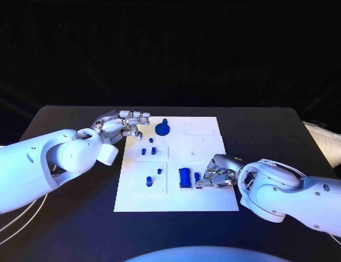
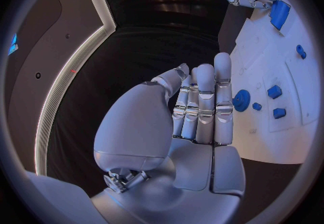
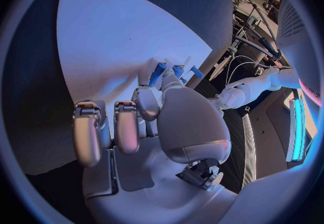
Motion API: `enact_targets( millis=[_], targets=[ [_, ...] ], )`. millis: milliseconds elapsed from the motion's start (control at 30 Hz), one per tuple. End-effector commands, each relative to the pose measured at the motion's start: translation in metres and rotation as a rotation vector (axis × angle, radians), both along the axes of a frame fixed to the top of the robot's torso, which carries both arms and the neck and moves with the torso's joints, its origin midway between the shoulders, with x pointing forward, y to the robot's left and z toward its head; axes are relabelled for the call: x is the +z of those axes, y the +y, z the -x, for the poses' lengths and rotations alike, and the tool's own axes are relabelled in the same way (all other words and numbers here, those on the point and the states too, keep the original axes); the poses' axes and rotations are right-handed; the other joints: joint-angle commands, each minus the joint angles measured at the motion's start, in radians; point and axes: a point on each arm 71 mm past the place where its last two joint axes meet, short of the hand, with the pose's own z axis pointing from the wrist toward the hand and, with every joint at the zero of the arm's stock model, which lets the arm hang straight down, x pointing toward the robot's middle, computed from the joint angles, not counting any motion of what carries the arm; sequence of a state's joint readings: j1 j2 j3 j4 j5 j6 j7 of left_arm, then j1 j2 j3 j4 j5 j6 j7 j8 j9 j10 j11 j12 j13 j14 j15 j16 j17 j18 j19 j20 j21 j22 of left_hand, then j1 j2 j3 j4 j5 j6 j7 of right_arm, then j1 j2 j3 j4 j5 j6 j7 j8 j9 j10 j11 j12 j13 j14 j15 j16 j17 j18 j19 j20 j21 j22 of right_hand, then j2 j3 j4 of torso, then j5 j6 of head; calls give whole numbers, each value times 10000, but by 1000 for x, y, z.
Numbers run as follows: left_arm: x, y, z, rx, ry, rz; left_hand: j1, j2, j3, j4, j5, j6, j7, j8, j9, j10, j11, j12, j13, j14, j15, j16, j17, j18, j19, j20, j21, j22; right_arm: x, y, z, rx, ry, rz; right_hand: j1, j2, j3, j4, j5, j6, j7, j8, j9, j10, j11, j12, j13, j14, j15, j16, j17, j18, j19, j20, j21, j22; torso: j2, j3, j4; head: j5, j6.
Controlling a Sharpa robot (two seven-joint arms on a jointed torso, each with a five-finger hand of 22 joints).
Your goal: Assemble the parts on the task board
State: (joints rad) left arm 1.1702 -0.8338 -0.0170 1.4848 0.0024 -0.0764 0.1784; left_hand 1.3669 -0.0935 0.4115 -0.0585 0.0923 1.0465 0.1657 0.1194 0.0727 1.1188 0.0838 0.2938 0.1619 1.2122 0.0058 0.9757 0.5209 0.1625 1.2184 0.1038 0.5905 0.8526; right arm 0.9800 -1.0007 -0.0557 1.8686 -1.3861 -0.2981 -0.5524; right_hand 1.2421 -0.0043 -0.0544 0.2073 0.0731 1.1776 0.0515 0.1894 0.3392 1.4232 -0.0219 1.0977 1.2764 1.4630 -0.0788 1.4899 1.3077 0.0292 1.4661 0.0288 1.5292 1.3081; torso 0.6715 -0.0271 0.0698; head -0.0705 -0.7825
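Observation:
The white task board [image 1: 209,202] lies in the middle of the black table. My left hand [image 1: 125,124] hovers at the board's far left corner, fingers stretched out side by side [image 2: 202,100] and holding nothing. A round blue gear part [image 1: 163,129] [image 2: 242,100] lies just past its fingertips. My right hand [image 1: 217,173] [image 3: 145,110] is shut above the board's right side, just past a small blue part [image 1: 197,178] [image 3: 159,72] that it is not holding. A larger blue block [image 1: 186,177] [image 2: 278,14] stands beside that part.
Several small blue parts [image 1: 147,152] [image 2: 274,92] sit in the board's left-hand recesses, with two more [image 1: 148,180] nearer me. Black table [image 1: 68,218] surrounds the board on all sides. White cables [image 1: 13,221] hang at the near left.

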Motion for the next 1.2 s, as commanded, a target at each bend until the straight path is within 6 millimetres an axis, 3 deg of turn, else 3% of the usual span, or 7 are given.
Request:
enact_targets(
  millis=[33,467,800,1000,1067,1133,1200],
  targets=[
    [1,-2,1,-190,-47,89,43,43,-31,-58,32,-53,-38,36,11,-70,23,49,14,-62,-14,-33,-16,201,-48,9,-40,-11,-2,1,-1,248,-42,357,248,30,-17,-159,58,-75,10,35,22,51,2,-12,13,871,-56,44,1622,-161,772,-25,63,2176,5,4,11,9,-28],
    [0,-2,1,-179,-34,84,44,57,-30,-58,33,-54,-34,43,11,-78,27,59,14,-67,-12,-29,-19,200,-48,9,-43,-9,0,3,-5,104,-479,-271,45,174,-397,-9,130,-88,37,29,30,51,24,-60,9,867,-39,32,1610,-158,764,-15,51,2165,1,7,-6,30,-33],
    [-3,1,-1,88,-110,43,44,57,-30,-58,33,-54,-34,43,11,-78,27,59,14,-67,-12,-29,-19,200,-48,9,-43,-9,18,-15,-17,-320,-266,-2908,97,177,-734,44,291,-418,161,-141,-25,-405,130,-1164,-629,743,41,-373,1118,-27,472,43,-329,1704,-83,-18,33,-77,174],
    [-6,6,-7,1291,-490,143,78,87,-31,-86,42,4,-48,105,24,5,0,158,40,-53,-29,2,-25,203,-32,1,-40,2,33,-39,-53,-1216,-390,-5658,953,442,-863,-434,684,-1234,525,-575,-175,-2229,435,-5096,-3101,-38,285,-2824,-1453,641,-1146,258,-2678,-883,-306,-57,24,-162,478],
    [-7,8,-10,1665,-576,173,67,81,-42,-83,38,16,-51,116,26,19,-3,174,43,-58,-30,2,-28,203,-34,0,-42,3,38,-48,-68,-1638,-510,-6483,1419,547,-809,-693,701,-1636,721,-783,-258,-2791,587,-5921,-3760,-762,440,-4981,-3451,1110,-2437,378,-4798,-3014,-392,-69,9,-201,615],
    [-9,11,-13,2012,-621,188,10,50,-84,-59,18,10,-54,124,23,24,-4,197,45,-92,-24,-7,-39,198,-57,3,-61,0,41,-56,-83,-2104,-657,-7339,1967,765,-633,-942,308,-2136,963,-1055,-392,-3482,844,-6790,-4494,-1830,631,-7632,-5639,1515,-3823,535,-7241,-5283,-484,-68,-12,-230,773],
    [-11,13,-15,2272,-661,171,-83,-10,-163,-11,-5,-38,-41,125,9,-17,8,214,29,-527,40,-269,-159,177,-371,39,-263,-72,43,-61,-95,-2444,-728,-8065,2391,880,-541,-1135,58,-2309,1201,-1158,-502,-3935,1124,-7805,-5571,-2372,898,-8977,-6362,1523,-4206,777,-8432,-6121,-568,-83,-21,-287,920]
  ],
)
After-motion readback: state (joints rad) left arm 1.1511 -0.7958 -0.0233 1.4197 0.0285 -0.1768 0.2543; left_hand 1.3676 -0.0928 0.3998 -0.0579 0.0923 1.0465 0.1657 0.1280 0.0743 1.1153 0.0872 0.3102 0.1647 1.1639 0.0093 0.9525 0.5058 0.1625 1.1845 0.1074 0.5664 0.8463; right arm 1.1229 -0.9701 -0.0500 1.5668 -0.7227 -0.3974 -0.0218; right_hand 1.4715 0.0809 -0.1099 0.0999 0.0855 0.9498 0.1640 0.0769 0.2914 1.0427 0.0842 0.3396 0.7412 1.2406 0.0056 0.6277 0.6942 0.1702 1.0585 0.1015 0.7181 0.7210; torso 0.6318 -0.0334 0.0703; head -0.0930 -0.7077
